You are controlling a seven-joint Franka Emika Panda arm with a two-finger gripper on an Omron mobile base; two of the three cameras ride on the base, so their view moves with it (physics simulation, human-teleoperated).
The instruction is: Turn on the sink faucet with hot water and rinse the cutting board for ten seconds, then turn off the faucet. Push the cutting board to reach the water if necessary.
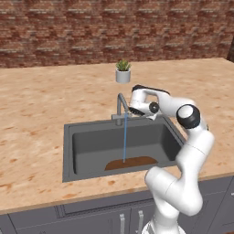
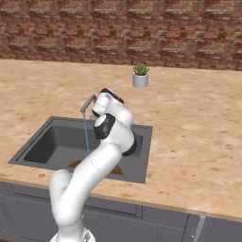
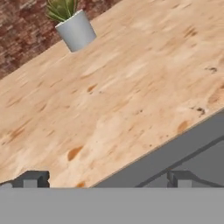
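The sink faucet (image 1: 120,106) stands at the back rim of the sink (image 1: 68,151), its hooked spout (image 2: 88,102) over the basin. The water (image 1: 124,137) falls as a thin blue stream onto the cutting board (image 1: 132,162), which lies flat on the basin floor against the front wall. In the right base view the water (image 2: 86,134) drops just left of my arm, and the cutting board (image 2: 77,164) is partly hidden behind it. My gripper (image 1: 136,111) hovers just right of the faucet at spout height. In the hand view its fingertips (image 3: 33,179) stand wide apart: my gripper (image 3: 106,179) is open and holds nothing.
A small potted plant (image 1: 123,72) in a grey pot (image 3: 77,29) stands on the wooden counter (image 1: 36,105) behind the sink. A brick wall runs along the back. The sink rim (image 3: 175,148) crosses the hand view's lower right. Grey cabinet fronts (image 1: 91,219) lie below.
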